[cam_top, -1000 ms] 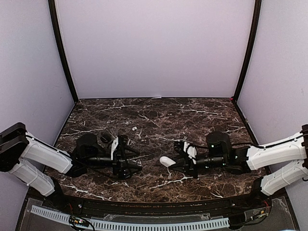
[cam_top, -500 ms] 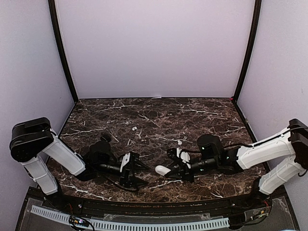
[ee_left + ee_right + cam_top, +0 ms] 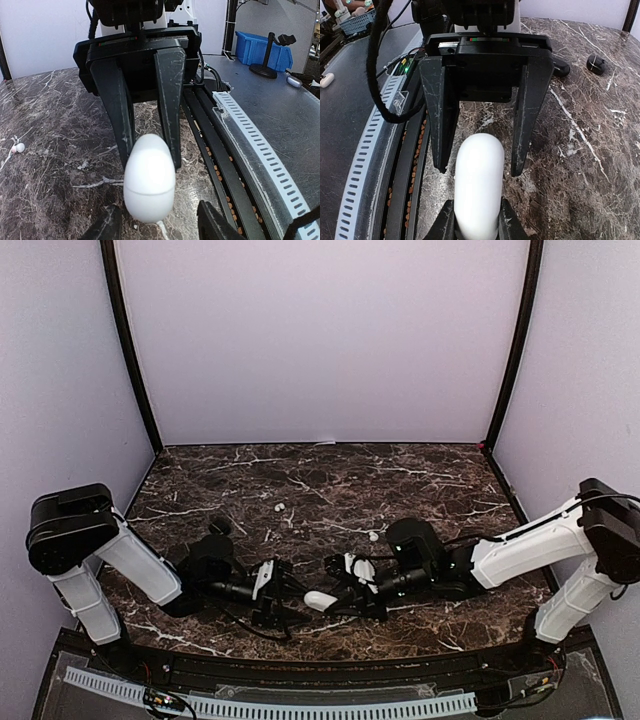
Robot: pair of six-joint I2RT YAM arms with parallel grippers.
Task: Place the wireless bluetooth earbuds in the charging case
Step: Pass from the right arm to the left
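A white oval charging case [image 3: 320,600] [image 3: 149,177] [image 3: 477,187], lid closed, is held level just above the marble near the front edge. My right gripper [image 3: 336,594] [image 3: 476,225] is shut on one end of it. My left gripper [image 3: 290,597] [image 3: 160,222] faces it from the left. Its jaws stand apart on either side of the case's free end, with a gap showing on one side. One white earbud [image 3: 280,507] lies on the table further back. Another white earbud [image 3: 373,536] [image 3: 17,148] lies behind the right gripper.
A small black rounded object [image 3: 220,526] [image 3: 596,62] sits on the marble behind the left arm. A black rail and a white slotted cable tray [image 3: 270,705] run along the front edge, close under both grippers. Dark posts and lilac walls enclose the table.
The right arm carried the white case leftward and nearer the front. The left arm swung in to meet it, and its jaws narrowed around the case's end.
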